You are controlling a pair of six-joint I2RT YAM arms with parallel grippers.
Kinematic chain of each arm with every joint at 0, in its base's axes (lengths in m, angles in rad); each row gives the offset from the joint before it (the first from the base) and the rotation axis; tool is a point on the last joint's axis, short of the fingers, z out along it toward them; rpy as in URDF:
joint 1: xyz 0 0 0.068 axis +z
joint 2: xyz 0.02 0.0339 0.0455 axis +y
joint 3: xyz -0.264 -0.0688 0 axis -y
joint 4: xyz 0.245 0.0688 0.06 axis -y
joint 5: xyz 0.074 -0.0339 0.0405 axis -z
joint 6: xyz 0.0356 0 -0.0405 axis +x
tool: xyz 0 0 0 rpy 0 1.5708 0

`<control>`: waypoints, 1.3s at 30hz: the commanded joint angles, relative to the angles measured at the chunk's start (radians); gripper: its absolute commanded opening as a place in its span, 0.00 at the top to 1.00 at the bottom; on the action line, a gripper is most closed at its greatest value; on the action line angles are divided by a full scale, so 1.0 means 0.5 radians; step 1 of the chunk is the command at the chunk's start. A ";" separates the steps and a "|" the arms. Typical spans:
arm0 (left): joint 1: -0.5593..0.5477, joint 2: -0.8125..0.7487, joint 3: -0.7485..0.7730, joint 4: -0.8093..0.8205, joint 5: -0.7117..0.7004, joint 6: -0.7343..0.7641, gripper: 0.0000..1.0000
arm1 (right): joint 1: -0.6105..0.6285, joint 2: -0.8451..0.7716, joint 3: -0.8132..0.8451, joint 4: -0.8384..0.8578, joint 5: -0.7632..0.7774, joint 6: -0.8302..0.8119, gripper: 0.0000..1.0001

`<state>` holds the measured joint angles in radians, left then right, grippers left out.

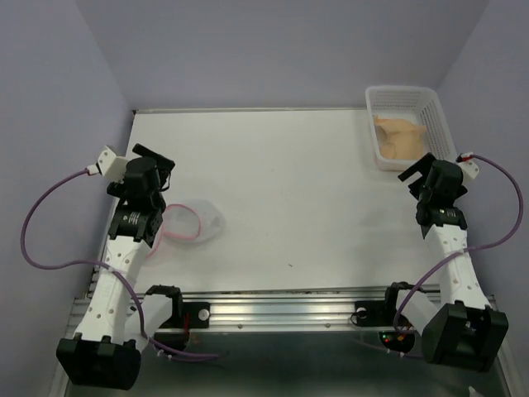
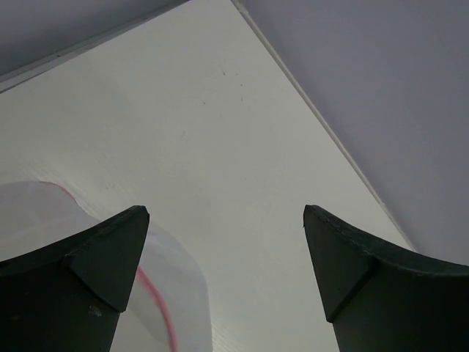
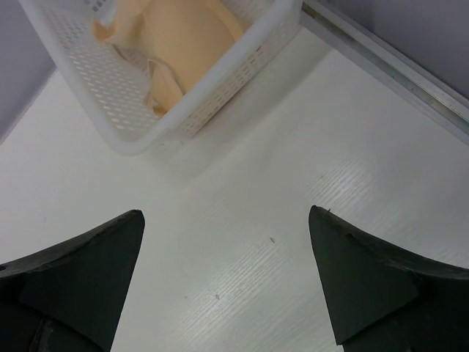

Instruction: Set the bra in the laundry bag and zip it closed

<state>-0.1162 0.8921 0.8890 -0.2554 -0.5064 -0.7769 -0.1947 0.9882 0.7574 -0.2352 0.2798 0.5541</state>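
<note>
**A:** Starting from the near side, how did things stand?

**B:** The left tool [image 2: 226,211] hung over the left edge of the tabletop [image 1: 289,182], jaws spread wide with nothing between them. The laundry bag [image 1: 197,222] lay slumped on the tabletop just to the right of that arm, its pink zipper rim showing as a loop. I could not tell whether the mouth was fully unzipped.

**A:** And farther back?

**B:** The right tool [image 3: 225,213] was also wide open and empty, hovering just short of the white basket [image 1: 440,120] in the far-right corner. The bra [image 1: 399,135] lay bunched inside that basket, well apart from the bag.

**A:** So nothing was done yet?

**B:** That was my reading. The bra was not in the bag, and the step in hand looked like the right tool's pick-up.

**A:** What would have made that pick-up go well?

**B:** I'd have brought the fingers down inside the basket walls, clear of the rim, and closed them on a thick fold of the padded cup rather than on a thin strap. Then I'd have lifted straight up until the cloth cleared the wall, so the light basket did not drag along. The cloth would sag, so it needed carrying high across the tabletop. The mesh looked limp, so the left tool probably needed to hold the rim open.
</note>
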 commanded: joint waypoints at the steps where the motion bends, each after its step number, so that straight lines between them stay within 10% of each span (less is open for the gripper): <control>1: -0.004 -0.072 -0.045 0.001 -0.116 -0.042 0.01 | 0.006 -0.080 -0.002 0.016 0.103 0.009 0.00; 15: -0.004 0.004 0.029 -0.026 -0.233 -0.051 0.01 | 0.006 0.048 0.056 0.182 -0.234 -0.129 0.00; 39: -0.004 0.130 0.139 0.047 -0.214 0.047 0.01 | 0.095 1.839 1.369 0.728 0.093 -0.863 0.00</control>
<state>-0.1162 0.9585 0.9234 -0.2729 -0.5838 -0.7666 -0.1493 1.8229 1.3373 0.0620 0.2790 0.1440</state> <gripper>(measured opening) 0.989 0.995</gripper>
